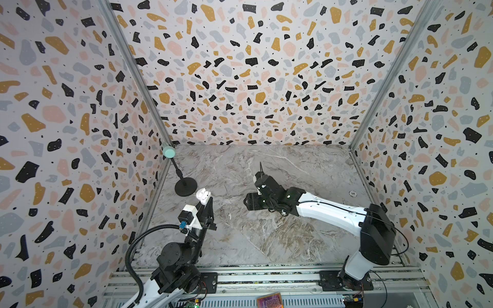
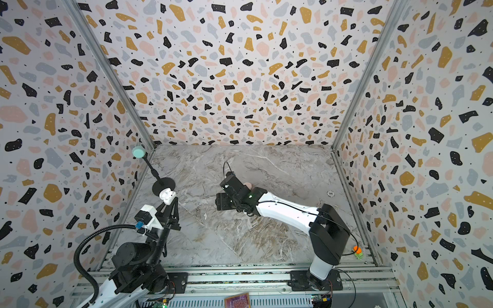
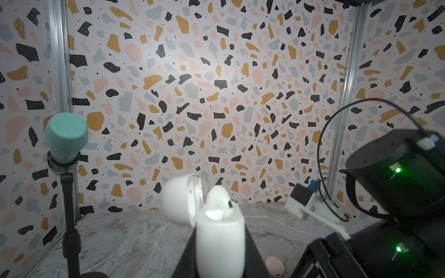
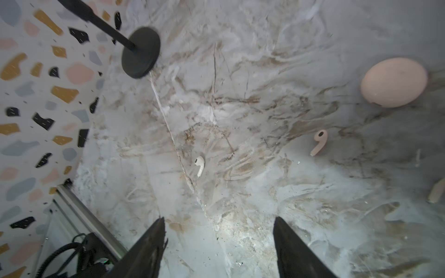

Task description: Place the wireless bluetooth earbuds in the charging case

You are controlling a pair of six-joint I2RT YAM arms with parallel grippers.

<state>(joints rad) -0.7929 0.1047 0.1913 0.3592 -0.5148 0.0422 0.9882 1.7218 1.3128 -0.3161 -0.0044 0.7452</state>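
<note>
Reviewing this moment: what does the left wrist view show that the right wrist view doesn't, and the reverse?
Left wrist only: the open white charging case with a seated white earbud poking out, and the teal microphone head. Right wrist only: a loose white earbud and a pink earbud lying on the table. Both: the pink case, the black stand and the marble table.

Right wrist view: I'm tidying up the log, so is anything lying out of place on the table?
Yes. A white earbud and a pink earbud lie loose on the table, apart from the shut pink case. Nothing looks broken.
</note>
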